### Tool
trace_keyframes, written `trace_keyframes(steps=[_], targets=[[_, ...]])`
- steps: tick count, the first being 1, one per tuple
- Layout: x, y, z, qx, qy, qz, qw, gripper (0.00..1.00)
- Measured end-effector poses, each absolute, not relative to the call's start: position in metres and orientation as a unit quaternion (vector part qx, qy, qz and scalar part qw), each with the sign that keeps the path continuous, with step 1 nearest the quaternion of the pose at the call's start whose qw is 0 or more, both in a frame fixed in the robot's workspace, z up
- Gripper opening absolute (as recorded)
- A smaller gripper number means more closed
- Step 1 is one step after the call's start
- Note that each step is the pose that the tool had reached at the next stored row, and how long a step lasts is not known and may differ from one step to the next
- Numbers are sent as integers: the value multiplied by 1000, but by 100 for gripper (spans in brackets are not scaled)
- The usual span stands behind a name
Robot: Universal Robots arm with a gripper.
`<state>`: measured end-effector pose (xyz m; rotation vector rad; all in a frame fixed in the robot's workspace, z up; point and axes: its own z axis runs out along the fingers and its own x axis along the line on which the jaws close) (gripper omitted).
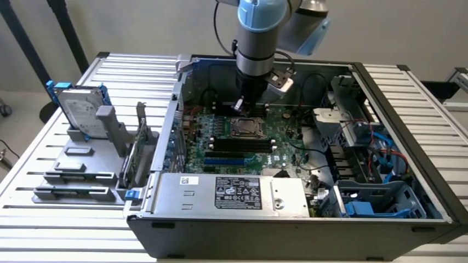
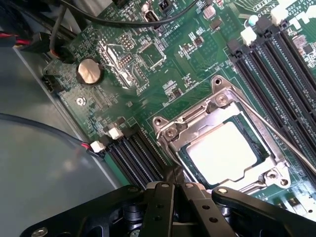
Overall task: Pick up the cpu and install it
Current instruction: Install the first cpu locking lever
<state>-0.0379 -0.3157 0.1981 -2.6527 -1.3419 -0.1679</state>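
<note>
Taking the open computer case as the landmark: off its side toward the exterior view's left, a grey holder rack sits on the slatted metal surface. A large silver hard drive in a blue frame stands upright in the rack, and a green card stands on edge between the rack and the case wall.

Inside the case, the green motherboard lies flat on the case floor. Near the case's front edge a silver power supply box with a black label covers the board's near side. Black memory slots run across the board between the power supply and the socket.

The cpu lies in the metal-framed socket near the middle of the case, its shiny silver-grey top facing up; in the wrist view the socket's frame surrounds it and a thin metal lever crosses beside it. A round coin battery sits on the board, well apart from the socket.

The arm comes down into the case from above, and the claw hangs just over the socket's edge, beside the cpu. Its black fingers are pressed together with nothing between them, the tips close to the socket frame.

Toward the exterior view's right, still inside the case, lie drive bays with blue cables and a blue plastic bracket
</note>
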Motion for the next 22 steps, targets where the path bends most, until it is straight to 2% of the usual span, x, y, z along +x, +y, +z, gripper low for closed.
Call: trace_keyframes(steps=[11, 22], targets=[[-27, -316, 198, -889, -447, -43, 88, 11], [-23, -318, 198, -890, -445, -37, 91, 11]])
